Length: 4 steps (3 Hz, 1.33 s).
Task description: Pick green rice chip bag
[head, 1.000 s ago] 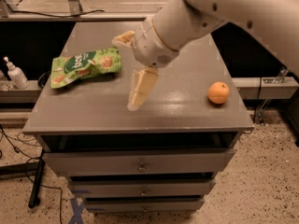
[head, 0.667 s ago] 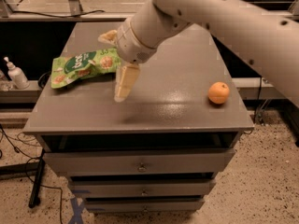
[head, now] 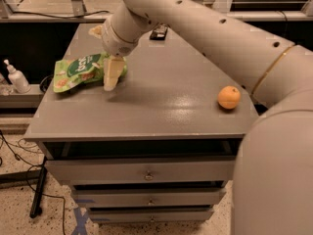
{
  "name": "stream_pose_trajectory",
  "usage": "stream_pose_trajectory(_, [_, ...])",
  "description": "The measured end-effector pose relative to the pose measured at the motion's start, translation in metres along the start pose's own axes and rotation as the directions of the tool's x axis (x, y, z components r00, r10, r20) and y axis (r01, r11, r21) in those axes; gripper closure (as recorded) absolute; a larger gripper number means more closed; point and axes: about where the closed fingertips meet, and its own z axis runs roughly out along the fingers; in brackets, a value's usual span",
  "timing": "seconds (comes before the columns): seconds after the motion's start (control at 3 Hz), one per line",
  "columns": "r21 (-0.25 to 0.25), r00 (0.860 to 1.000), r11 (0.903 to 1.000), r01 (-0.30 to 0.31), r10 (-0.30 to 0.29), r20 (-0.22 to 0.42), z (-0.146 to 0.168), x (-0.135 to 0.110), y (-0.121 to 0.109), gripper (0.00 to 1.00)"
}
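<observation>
The green rice chip bag (head: 76,72) lies crinkled on the left side of the grey cabinet top (head: 166,92), showing its dark green round logo. My gripper (head: 101,58) is over the bag's right end. Its fingers are spread open: one pale finger (head: 111,75) points down in front of the bag's right edge, and the other shows behind, toward the far edge. The gripper holds nothing. The right end of the bag is partly hidden by the finger and the wrist.
An orange (head: 229,97) sits at the right of the cabinet top. A small dark flat packet (head: 159,32) lies at the far edge. A white pump bottle (head: 14,77) stands on a ledge to the left. Drawers run below the front edge.
The arm has swung left across the cabinet top. The gripper has gone from the middle of the top to the right end of the green bag. The bag and the orange have not moved.
</observation>
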Motion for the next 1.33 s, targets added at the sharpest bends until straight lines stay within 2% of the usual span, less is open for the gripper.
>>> stream_pose_trajectory(0.33, [0.013,0.999,0.9996,-0.024,0.024,-0.022,0.024,0.002,-0.024,0.12])
stream_pose_trajectory(0.67, [0.016,0.998,0.9986,-0.051,0.052,-0.041,0.039,0.001,-0.037,0.23])
stream_pose_trajectory(1.33, [0.055,0.990,0.9930,-0.105,0.109,-0.091,0.034,0.007,-0.040,0.69])
